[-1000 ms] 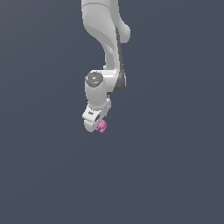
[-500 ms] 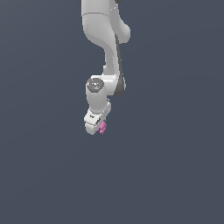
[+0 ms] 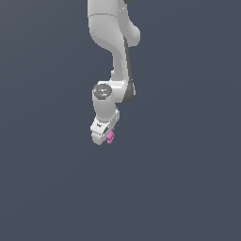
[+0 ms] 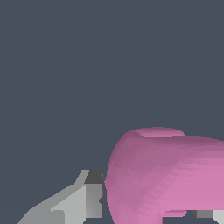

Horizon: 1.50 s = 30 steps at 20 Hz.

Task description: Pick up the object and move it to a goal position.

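Note:
The object [image 3: 110, 137] is a tiny bright pink lump at the tip of my white gripper [image 3: 106, 137], on the side toward the exterior view's right. The arm hangs down from the top of that view, and its hand hides most of the object. In the wrist view the pink object [image 4: 168, 177] looms large and rounded, pressed against a grey fingertip [image 4: 83, 199], and it hides the other finger. My gripper is shut on the object, held off the dark surface.
A plain dark grey-blue ground [image 3: 188, 188] fills both views. No goal marker and no other thing shows.
The arm and the held pink object have shifted a touch lower over the last second. The grip looks unchanged.

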Each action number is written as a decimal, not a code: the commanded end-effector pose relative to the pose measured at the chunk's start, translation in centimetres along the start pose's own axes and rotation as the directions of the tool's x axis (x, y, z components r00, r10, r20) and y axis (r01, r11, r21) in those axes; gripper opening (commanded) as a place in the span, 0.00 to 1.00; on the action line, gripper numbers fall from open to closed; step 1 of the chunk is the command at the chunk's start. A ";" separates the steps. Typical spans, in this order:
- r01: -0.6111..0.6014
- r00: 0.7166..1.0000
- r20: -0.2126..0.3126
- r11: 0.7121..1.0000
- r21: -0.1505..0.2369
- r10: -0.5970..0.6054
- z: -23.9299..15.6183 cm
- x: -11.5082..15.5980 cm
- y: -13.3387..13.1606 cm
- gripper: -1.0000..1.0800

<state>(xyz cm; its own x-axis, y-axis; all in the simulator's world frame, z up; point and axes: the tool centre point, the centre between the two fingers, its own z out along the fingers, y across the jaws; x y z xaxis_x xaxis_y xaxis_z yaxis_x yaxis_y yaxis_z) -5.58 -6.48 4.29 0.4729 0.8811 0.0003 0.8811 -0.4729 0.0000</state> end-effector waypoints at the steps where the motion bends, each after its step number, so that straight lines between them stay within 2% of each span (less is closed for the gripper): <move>1: -0.001 1.000 0.000 1.000 0.000 0.001 -0.1 0.0 0.0 0.00; 9: -0.001 1.000 0.001 1.000 0.000 0.001 -1.8 0.5 -1.4 0.00; 22: -0.001 1.000 0.002 1.000 0.000 0.001 -7.9 2.3 -6.0 0.00; 30: -0.001 1.000 0.001 1.000 0.000 0.001 -9.4 2.8 -7.0 0.00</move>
<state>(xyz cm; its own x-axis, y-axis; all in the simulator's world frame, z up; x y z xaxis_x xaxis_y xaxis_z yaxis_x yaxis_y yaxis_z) -10.36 -0.80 13.54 0.4734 0.8809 -0.0008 0.8809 -0.4734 0.0008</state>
